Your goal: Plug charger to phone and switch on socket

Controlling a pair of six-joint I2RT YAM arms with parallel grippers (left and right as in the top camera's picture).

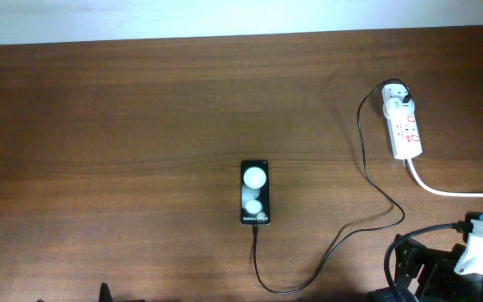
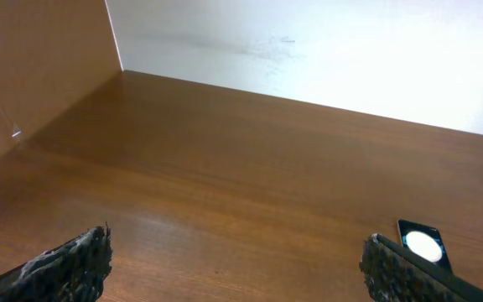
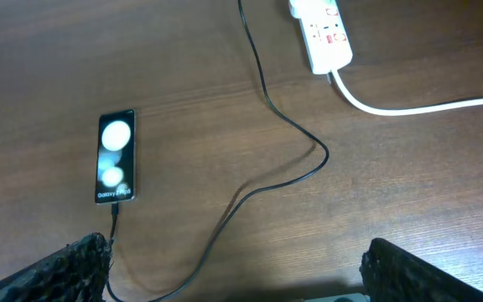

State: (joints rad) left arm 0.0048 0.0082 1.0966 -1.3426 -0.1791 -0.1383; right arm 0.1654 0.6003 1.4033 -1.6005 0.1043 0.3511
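The only writing that can be read is small white lettering beginning "Galaxy", at the 6 o'clock end of the phone [image 1: 255,193] face; what follows that word is too small to read. The power strip [image 1: 404,126], toward 2 o'clock from it, bears red marks too tiny to read.

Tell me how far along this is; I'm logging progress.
Looks done: the thin black charger cable runs from the small white power strip into the slim black smartphone. In hand: nothing; left gripper and right gripper open. Remaining: the strip's red switch, state unreadable.
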